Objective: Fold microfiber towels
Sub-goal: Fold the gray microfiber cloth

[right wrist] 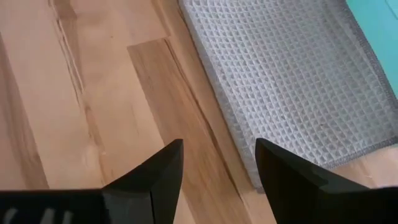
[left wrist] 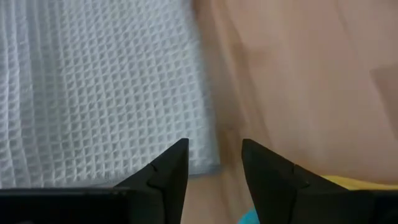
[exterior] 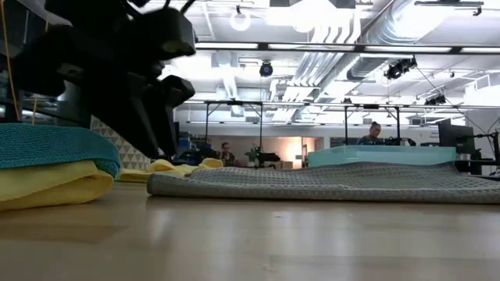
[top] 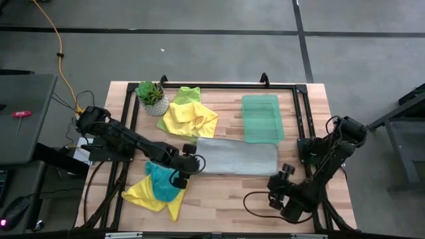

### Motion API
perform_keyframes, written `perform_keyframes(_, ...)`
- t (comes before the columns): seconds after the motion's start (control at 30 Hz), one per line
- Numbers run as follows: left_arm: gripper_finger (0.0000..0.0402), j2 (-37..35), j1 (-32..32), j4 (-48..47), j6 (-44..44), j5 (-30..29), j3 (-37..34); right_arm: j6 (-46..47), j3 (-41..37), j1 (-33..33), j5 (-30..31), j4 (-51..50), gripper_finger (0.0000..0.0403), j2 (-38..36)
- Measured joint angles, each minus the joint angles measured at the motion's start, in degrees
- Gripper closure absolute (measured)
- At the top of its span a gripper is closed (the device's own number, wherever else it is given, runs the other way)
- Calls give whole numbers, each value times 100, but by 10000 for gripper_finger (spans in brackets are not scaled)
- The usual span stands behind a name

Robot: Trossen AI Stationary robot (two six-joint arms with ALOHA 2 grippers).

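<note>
Grey towel (top: 236, 156) seemingly folded, both end effectors open, empty

So the folded towel (top: 237, 157) lies flat mid-desk (top: 226, 199), with the tray (top: 261, 118) right behind it. A loose pile of towels (top: 188, 118) sits behind-left, the potted plant (top: 151, 97) just left of that. Another heap of towels (top: 158, 189) is front-left. Left hand (top: 192, 163) hovers at the folded towel's left end, right hand (top: 279, 188) is off its front-right corner.
</note>
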Motion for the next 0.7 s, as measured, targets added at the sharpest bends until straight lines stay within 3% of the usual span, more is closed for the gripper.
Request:
perform_keyframes(0.47,266,824,-8,172,-335,66,23,-323,-4,-181,-112,-21,210,2)
perform_keyframes(0.7,301,679,-101,164,-511,-107,1,-866,-7,-512,-799,-457,210,2)
